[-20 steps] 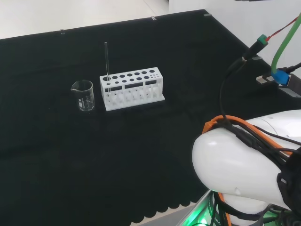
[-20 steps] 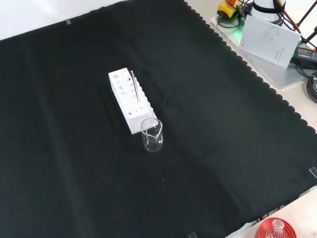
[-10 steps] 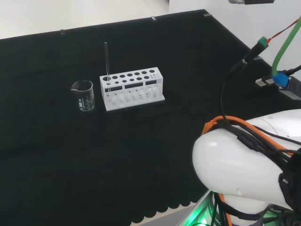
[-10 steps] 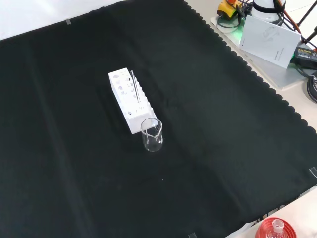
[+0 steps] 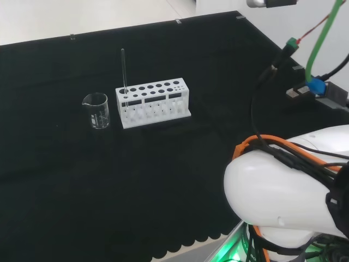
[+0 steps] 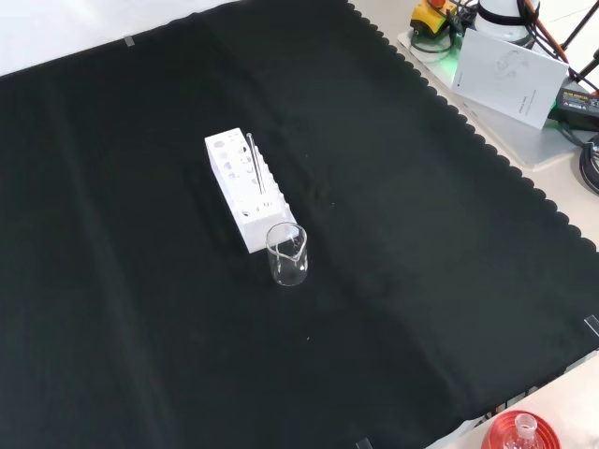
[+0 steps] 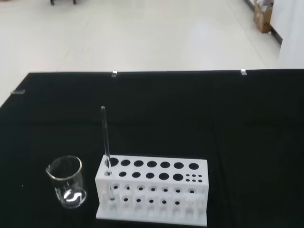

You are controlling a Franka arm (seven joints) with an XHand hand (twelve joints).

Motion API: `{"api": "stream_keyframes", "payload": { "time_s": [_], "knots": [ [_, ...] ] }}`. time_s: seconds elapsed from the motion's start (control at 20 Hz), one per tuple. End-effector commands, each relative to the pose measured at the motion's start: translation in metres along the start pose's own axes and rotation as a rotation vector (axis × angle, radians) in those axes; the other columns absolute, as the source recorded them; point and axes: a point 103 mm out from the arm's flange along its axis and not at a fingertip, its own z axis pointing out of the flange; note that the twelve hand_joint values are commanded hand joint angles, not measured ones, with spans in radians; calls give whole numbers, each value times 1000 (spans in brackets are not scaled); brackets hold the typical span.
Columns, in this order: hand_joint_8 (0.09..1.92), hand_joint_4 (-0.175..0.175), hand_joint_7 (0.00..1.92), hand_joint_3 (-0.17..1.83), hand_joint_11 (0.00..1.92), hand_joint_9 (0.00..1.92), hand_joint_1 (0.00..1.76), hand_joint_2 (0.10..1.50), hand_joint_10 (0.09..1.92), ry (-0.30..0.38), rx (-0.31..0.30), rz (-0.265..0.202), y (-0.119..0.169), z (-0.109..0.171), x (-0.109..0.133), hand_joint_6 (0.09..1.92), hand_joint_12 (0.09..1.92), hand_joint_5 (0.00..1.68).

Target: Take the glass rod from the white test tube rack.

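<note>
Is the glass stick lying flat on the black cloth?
No, the glass rod stands upright in an end hole of the white test tube rack, beside the beaker.

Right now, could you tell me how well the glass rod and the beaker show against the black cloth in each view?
Head view: glass rod a thin pale line, beaker faint. Front view: rod partly lost against the white rack. Wrist view: both soft, beaker rim catching light.

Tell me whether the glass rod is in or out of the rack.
In. The glass rod stands upright in a hole at the end of the white rack nearest the beaker, most of it sticking up above the top.
</note>
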Motion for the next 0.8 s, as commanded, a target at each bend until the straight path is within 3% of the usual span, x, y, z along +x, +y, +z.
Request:
{"api": "stream_keyframes", "payload": {
  "time_s": [0.05,0.55,0.6,0.65,0.8],
  "knots": [
    [639,44,0,224,0,0,406,858,764,-39,48,24,51,20,9,87,1169,158],
    [697,53,21,222,0,2,462,846,895,-68,88,-32,93,39,16,87,1294,193],
    [708,52,28,222,0,8,480,842,916,-66,91,-36,97,40,17,87,1321,195],
    [718,51,35,222,0,19,496,838,930,-8,51,-4,101,41,17,87,1352,198],
    [748,45,56,227,0,61,536,832,944,-26,90,-42,109,48,18,87,1434,205]
  ]
}}
